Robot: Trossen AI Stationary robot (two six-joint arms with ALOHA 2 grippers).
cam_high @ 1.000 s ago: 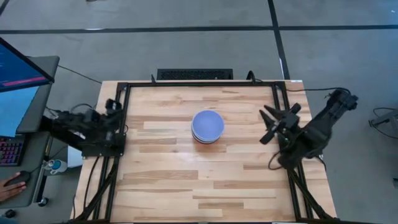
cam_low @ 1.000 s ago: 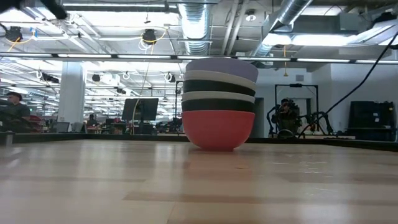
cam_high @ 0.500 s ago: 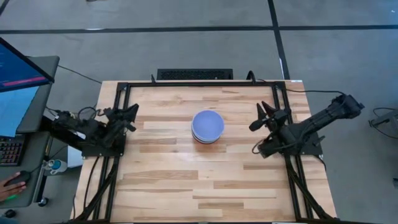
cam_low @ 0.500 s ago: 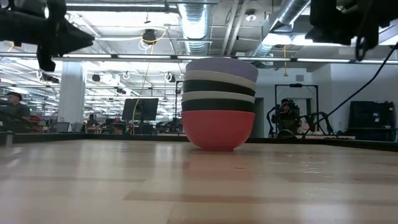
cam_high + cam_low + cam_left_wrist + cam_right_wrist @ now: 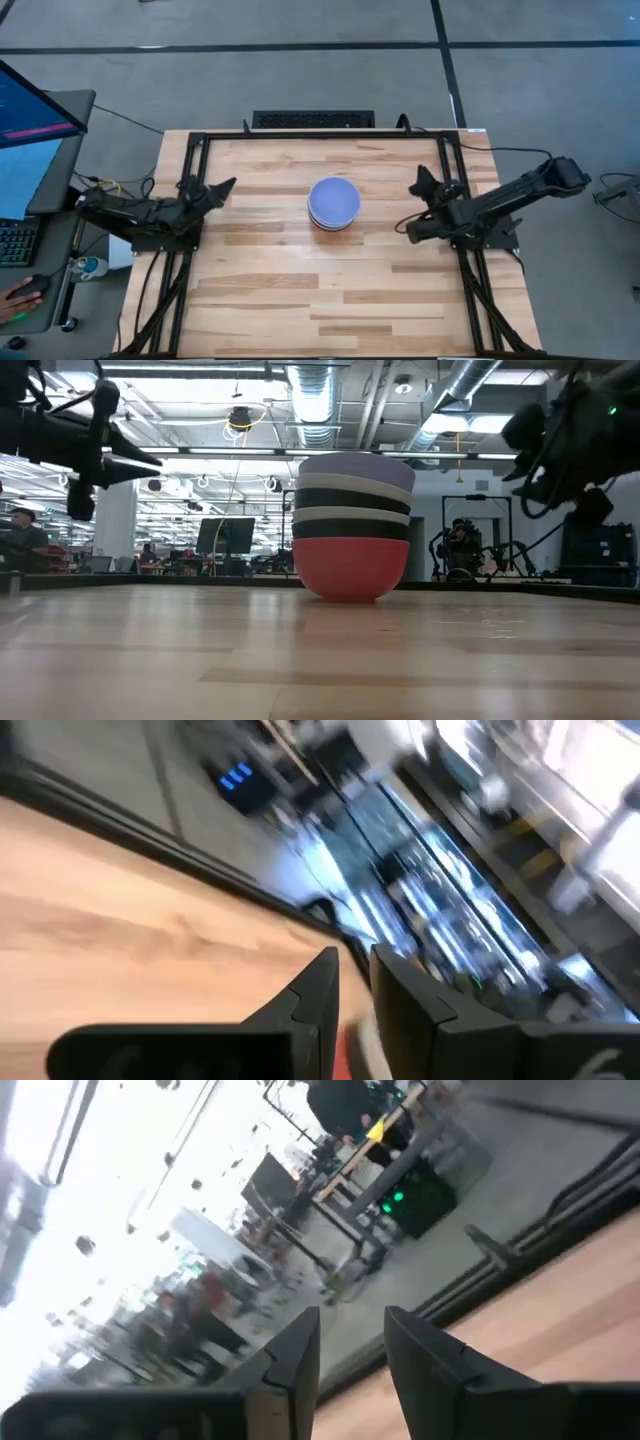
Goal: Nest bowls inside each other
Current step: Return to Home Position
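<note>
Bowls: all six sit nested in one stack (image 5: pixel 333 203) at the middle of the desk (image 5: pixel 270 290), a little toward the far edge.
Stack order: the red bowl (image 5: pixel 351 567) is at the bottom. Above it come black, white, black and white rims, with the lavender-blue bowl (image 5: pixel 356 464) on top.
Left end effector: (image 5: pixel 222 187) is above the left edge of the desk, pointing toward the stack and well apart from it. Its fingers (image 5: pixel 318 982) are almost together with only a thin slit between them, and they hold nothing.
Right end effector: (image 5: pixel 418 180) is above the right side of the desk, well clear of the stack. Its fingers (image 5: pixel 298 1342) are a little apart, with nothing between them.
</note>
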